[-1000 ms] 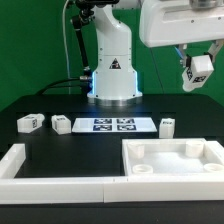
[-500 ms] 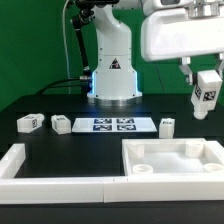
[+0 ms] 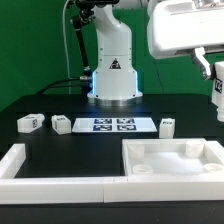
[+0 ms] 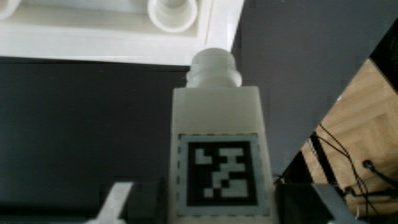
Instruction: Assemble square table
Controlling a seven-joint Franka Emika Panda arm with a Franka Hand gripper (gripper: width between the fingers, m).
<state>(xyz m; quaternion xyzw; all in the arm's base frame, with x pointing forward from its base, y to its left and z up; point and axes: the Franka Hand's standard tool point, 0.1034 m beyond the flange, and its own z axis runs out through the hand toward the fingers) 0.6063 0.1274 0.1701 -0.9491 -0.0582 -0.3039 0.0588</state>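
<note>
The white square tabletop (image 3: 172, 158) lies upside-down at the front on the exterior view's right, rim up, with round sockets in its corners. My gripper (image 3: 217, 78) hangs high above it at that view's right edge, shut on a white table leg (image 3: 219, 90) that is partly cut off by the frame. In the wrist view the held leg (image 4: 222, 150) fills the middle, tag facing the camera and its peg pointing at the tabletop (image 4: 125, 25). The gripper (image 4: 221, 205) has a finger on either side of it. Three more legs (image 3: 29, 122) (image 3: 61, 124) (image 3: 167, 126) lie on the black table.
The marker board (image 3: 110, 125) lies flat in front of the arm's base (image 3: 112, 75). Long low white wall bars (image 3: 50, 168) run along the front on the exterior view's left and meet the tabletop's corner.
The gripper has carried the leg toward the exterior view's right and slightly down, now almost out of that view. Nothing on the table has moved.
</note>
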